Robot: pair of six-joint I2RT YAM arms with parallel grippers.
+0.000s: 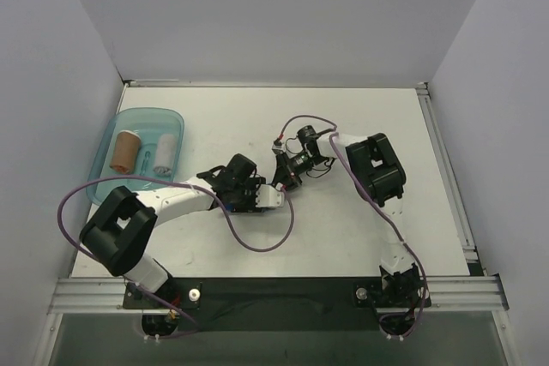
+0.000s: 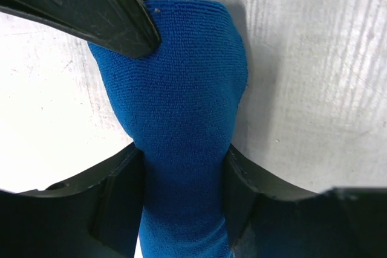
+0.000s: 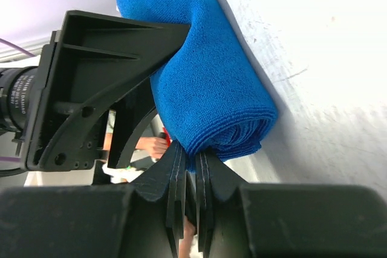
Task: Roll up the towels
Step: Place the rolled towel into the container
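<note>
The left gripper (image 2: 184,200) is clamped across the rolled blue towel (image 2: 181,89) at mid-length. The right gripper (image 3: 188,158), nearly closed, pinches the roll's end. The roll's long axis runs between them, mid-counter (image 1: 343,126).

Tray (image 1: 103,145) at far-left of table (image 1: 369,117); 2 rolled towels in it, left roll (image 1: 126,150) beside right roll (image 1: 163,152). Mid-table, 3rd towel (image 2: 181,107) lies between left gripper (image 1: 257,197) & right gripper (image 1: 287,176).
</note>
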